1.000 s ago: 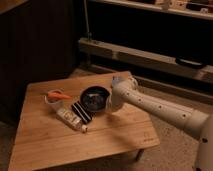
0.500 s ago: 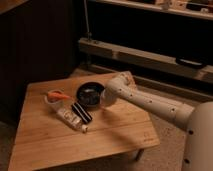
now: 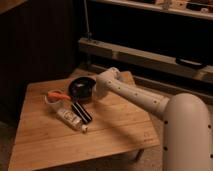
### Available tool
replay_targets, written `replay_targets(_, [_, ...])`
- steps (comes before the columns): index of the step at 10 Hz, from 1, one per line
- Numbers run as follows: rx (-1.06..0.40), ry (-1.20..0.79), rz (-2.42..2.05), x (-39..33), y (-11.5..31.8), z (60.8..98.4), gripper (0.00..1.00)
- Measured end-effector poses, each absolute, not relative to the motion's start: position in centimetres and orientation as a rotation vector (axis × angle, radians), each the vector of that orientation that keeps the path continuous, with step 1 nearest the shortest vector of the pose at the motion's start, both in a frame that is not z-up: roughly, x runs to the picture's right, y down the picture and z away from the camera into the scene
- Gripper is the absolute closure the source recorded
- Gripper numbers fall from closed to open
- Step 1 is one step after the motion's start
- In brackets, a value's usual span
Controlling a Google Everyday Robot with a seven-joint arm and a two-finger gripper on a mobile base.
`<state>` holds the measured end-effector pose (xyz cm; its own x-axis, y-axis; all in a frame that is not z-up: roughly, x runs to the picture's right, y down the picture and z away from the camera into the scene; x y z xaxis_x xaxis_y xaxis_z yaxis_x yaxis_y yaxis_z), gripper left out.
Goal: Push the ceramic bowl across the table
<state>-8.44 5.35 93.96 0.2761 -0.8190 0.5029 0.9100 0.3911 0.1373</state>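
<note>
The glossy black ceramic bowl [image 3: 81,89] sits on the light-wood table [image 3: 117,127], toward its far middle. My white arm reaches in from the right. Its gripper [image 3: 98,89] is low over the tabletop, right against the bowl's right rim. The wrist hides the gripper's tip, and part of the bowl's right side is covered by it.
A small white container with an orange item [image 3: 55,96] stands just left of the bowl. A black oblong object [image 3: 82,113] and a white tube [image 3: 70,119] lie in front of it. A dark wall and a low shelf unit [image 3: 145,55] are behind the table.
The bowl has slid left and slightly toward the far edge, closer to the white container. My arm has followed it, staying against its right side.
</note>
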Motion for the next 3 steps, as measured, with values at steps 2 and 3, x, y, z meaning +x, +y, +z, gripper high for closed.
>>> replay_targets(2, [-0.195,-0.531,-1.15,-8.82,4.87,94.21,0.82])
replay_targets(3, [-0.195,-0.529,-1.151,-8.78,4.88,94.25,0.81])
